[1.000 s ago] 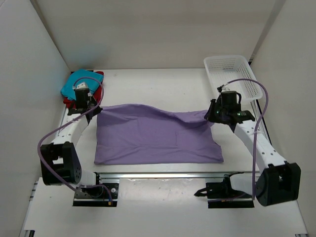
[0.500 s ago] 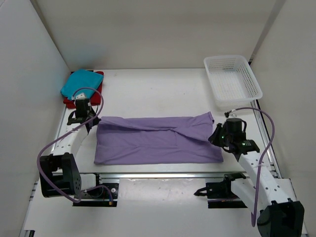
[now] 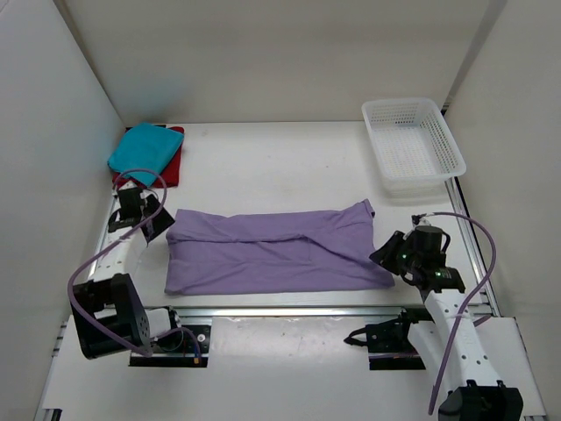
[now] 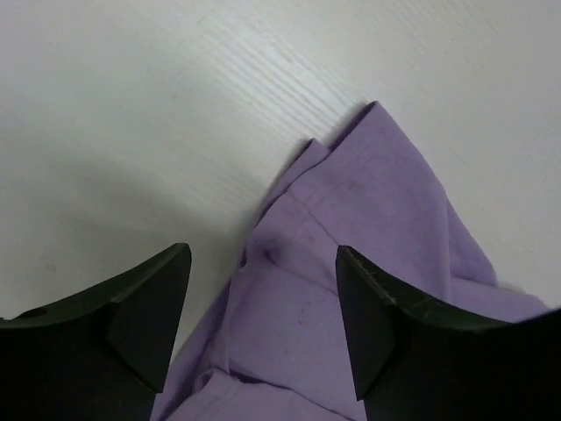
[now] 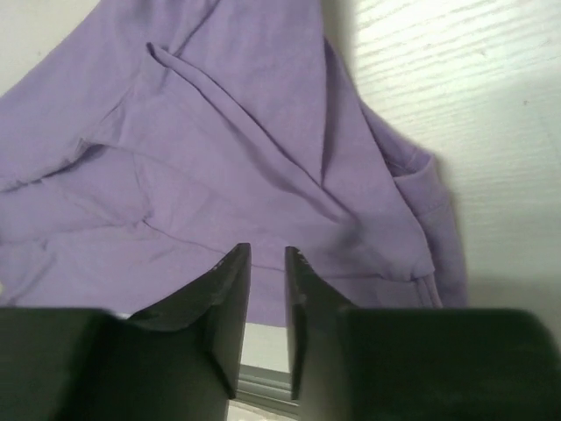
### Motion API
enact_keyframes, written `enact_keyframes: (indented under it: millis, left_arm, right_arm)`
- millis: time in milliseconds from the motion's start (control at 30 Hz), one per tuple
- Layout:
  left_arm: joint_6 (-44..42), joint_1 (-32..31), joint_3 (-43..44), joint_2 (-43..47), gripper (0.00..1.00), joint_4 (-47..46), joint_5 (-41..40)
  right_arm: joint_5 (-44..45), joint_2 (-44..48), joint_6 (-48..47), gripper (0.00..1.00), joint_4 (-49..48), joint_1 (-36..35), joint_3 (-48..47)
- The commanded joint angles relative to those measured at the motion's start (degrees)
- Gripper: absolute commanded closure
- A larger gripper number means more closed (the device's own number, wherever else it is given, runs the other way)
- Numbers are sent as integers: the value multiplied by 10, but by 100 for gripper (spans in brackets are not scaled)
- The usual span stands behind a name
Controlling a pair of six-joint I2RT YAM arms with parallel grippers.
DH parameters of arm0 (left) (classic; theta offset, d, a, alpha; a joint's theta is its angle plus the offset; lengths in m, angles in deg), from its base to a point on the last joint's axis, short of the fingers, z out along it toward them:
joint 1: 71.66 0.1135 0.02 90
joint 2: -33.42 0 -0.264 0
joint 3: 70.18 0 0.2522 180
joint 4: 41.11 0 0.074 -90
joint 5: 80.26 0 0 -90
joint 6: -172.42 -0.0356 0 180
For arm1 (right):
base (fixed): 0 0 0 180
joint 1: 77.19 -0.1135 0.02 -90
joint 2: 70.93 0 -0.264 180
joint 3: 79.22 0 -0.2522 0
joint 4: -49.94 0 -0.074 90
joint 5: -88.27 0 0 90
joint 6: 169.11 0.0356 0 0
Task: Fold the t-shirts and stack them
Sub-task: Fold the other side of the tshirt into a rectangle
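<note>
The lavender t-shirt (image 3: pixel 280 250) lies flat on the table, folded over on itself into a long band. My left gripper (image 3: pixel 158 226) hovers over its left corner (image 4: pixel 351 228), jaws open wide (image 4: pixel 263 259) and nothing between them. At the shirt's right end (image 5: pixel 263 149), my right gripper (image 3: pixel 387 256) has its jaws parted by a narrow gap (image 5: pixel 267 252) with no cloth in it. The teal t-shirt (image 3: pixel 145 147) lies folded on the red t-shirt (image 3: pixel 173 165) at the back left.
A white lattice basket (image 3: pixel 412 140) stands at the back right. The table's metal front rail (image 3: pixel 289 309) runs just below the shirt's near edge. White walls close in the left, back and right sides.
Both grippers drew the lavender shirt's far edge toward the near side, folding it over, then let go. The left jaws opened wide and the right ones parted slightly.
</note>
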Motion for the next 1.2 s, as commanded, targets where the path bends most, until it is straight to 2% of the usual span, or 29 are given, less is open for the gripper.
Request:
enact_keyframes:
  millis: [0,33,67,167,200,267,333,367,467,500,567,667,767,900,933,967,1000,1133,1167]
  left_arm:
    - [34,28,-17,49,20,-14,50]
    - [38,18,-15,55,20,-17,42]
    - [45,10,-17,73,24,-24,37]
    - [66,-25,-31,118,31,-51,19]
    - [69,-47,-33,132,32,-70,21]
    - [72,-93,-34,136,34,-82,2]
    - [77,-157,-39,136,33,-91,-13]
    - [80,-167,-48,139,34,-94,-9]
    - [92,-214,-77,152,37,-127,14]
    - [95,-220,-91,153,37,-131,16]
    - [102,-230,-110,160,38,-138,34]
    - [114,-233,-151,169,35,-180,88]
    - [121,-247,-183,172,31,-196,108]
    - [117,-298,-189,171,22,-200,93]
    - [118,-309,-192,170,16,-201,97]
    - [122,-319,-195,170,5,-216,107]
    - [125,-320,-202,171,1,-222,105]
    - [131,-321,-216,180,1,-229,125]
    - [136,-315,-222,186,2,-231,130]
  right_arm:
    - [10,10,8,78,-20,-25,-23]
    - [26,15,5,70,-23,-30,-30]
    - [52,9,-5,65,-23,-46,-46]
    - [94,-15,-16,66,-36,-105,-77]
    - [106,-27,-24,73,-58,-132,-81]
    - [138,-94,-25,100,-84,-176,-87]
    - [144,-154,-30,100,-140,-213,-96]
    - [140,-194,-43,100,-155,-221,-99]
    - [107,-284,-67,87,-247,-228,-119]
    - [106,-315,-72,77,-258,-227,-125]
    - [117,-359,-94,68,-269,-229,-148]
    - [88,-420,-90,64,-315,-201,-165]
    - [80,-463,-87,64,-336,-190,-179]
    - [93,-503,-97,63,-347,-208,-192]
    - [89,-513,-98,62,-346,-211,-199]
    - [87,-527,-97,62,-350,-214,-203]
    - [82,-532,-99,62,-351,-215,-206]
    - [80,-551,-103,62,-339,-220,-221]
    - [75,-552,-105,66,-335,-221,-224]
